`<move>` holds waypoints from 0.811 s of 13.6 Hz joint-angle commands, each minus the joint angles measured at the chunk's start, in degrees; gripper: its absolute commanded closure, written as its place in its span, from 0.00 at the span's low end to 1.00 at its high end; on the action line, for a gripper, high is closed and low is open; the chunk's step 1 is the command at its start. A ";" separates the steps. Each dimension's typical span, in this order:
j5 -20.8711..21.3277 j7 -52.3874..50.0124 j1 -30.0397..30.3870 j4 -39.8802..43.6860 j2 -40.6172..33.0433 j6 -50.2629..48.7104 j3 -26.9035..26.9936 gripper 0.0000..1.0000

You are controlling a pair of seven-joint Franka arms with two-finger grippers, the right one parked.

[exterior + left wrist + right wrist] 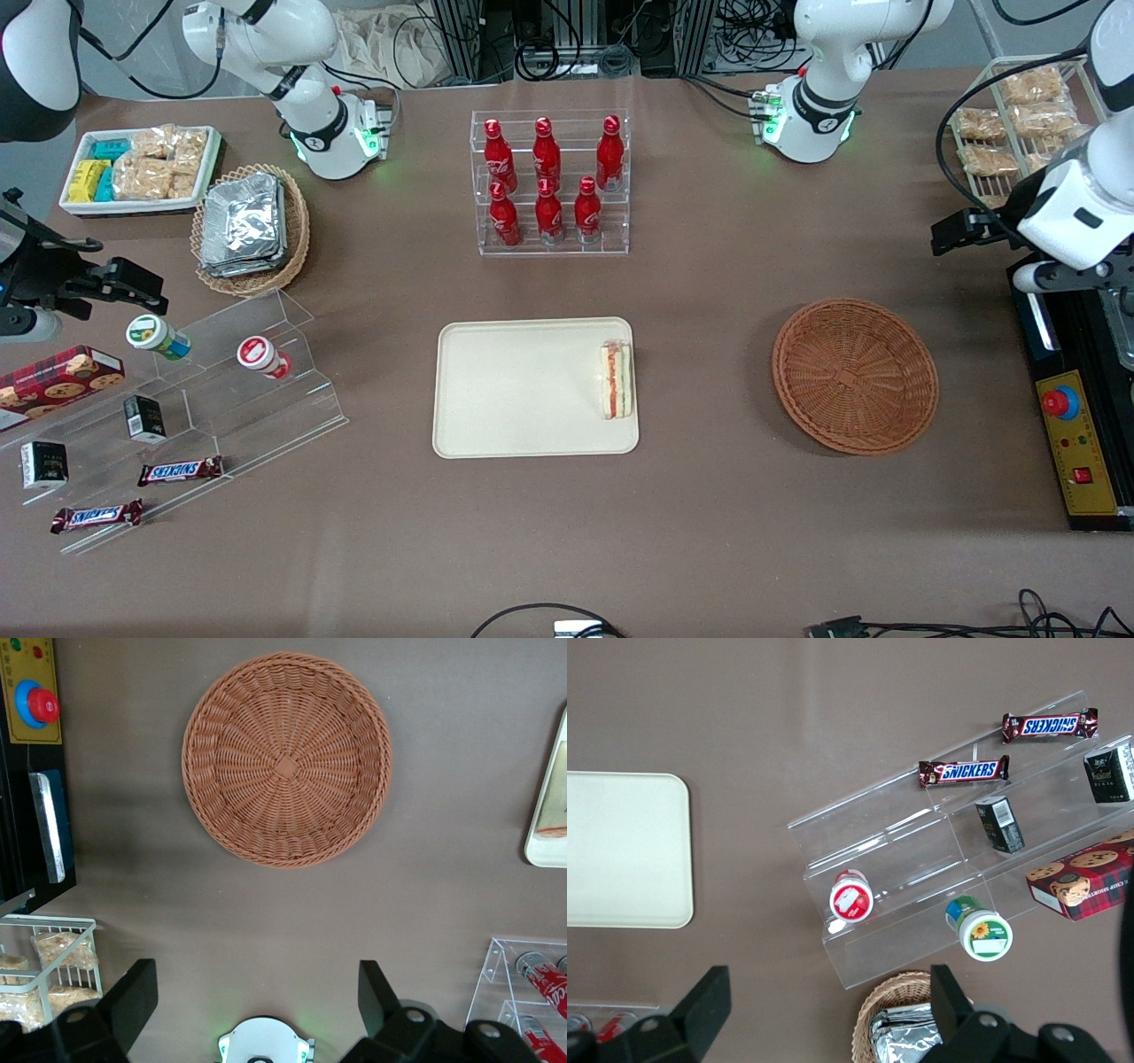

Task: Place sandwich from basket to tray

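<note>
Sandwich (pixel 616 380) lies on tray (pixel 523 390), at its 3 o'clock edge; basket (pixel 855 375) bare; gripper (pixel 257 1005) spread wide, holding nothing, raised above table, apart from basket

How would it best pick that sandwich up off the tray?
Probably from above, pinching the two bread faces. The sandwich stands on edge, filling upward, at the tray's basket-side rim. The end effector hangs open, high above the table beside the basket.
</note>
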 commanded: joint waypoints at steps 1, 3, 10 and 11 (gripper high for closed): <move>-0.62 0.50 -1.25 -1.51 -1.98 2.57 0.91 0.00; -0.62 0.59 -1.26 1.04 -0.22 2.66 0.91 0.00; -0.54 0.32 -1.17 0.96 0.31 2.84 0.91 0.00; -0.54 0.32 -1.17 0.96 0.31 2.84 0.91 0.00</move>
